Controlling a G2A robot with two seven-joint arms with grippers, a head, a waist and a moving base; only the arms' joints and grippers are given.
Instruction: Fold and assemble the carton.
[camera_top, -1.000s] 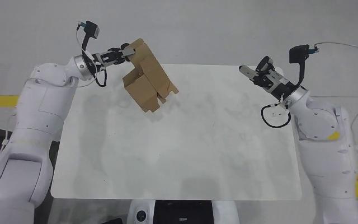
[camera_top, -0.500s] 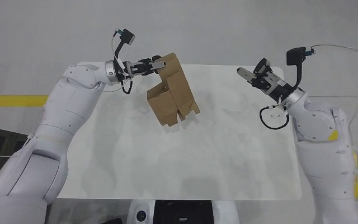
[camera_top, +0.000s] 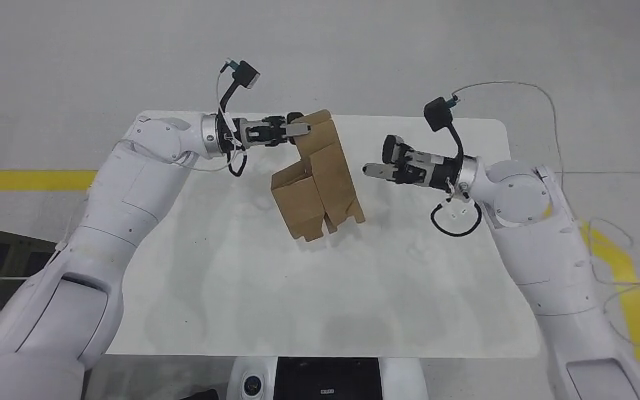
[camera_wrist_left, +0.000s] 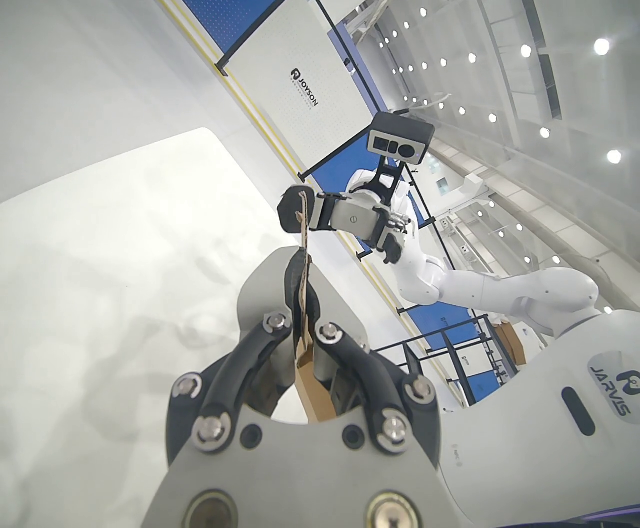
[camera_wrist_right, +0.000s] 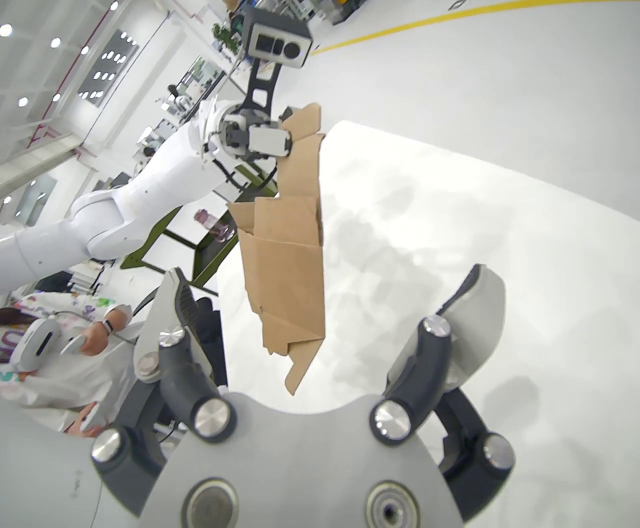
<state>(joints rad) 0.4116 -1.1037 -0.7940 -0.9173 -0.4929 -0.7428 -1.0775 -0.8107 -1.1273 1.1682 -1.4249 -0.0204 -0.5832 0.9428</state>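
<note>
Carton (camera_top: 318, 180): brown cardboard, partly opened into a tube, loose flaps at both ends, hanging tilted over the far-middle of the white worktop (camera_top: 300, 300). Upper end leans far, lower end with its flaps points near. Looks lifted off the worktop, but contact of the lowest flap with the surface is hard to tell from above

Left claw (camera_top: 298, 128): comes in from the left at the far side and is clamped on the carton's top far flap. In the left wrist view both fingers (camera_wrist_left: 280, 300) are pinched narrow with a thin cardboard edge between them, and the edge sticks out past the tips. The carton's weight hangs from this grip alone

Right claw (camera_top: 372, 170): comes in from the right, pointing left at the carton's right face, about level with its middle. Its fingers (camera_wrist_right: 172, 295) are spread wide with nothing between them. It sits just beside the carton's right edge, apart from it, with a small gap in the top view. In the right wrist view the carton is ahead of the spread fingers, hanging from the left claw, one open end and a stepped flap edge facing the camera

Carton sits between the two claws, closer to the far edge of the worktop than the near edge
</note>
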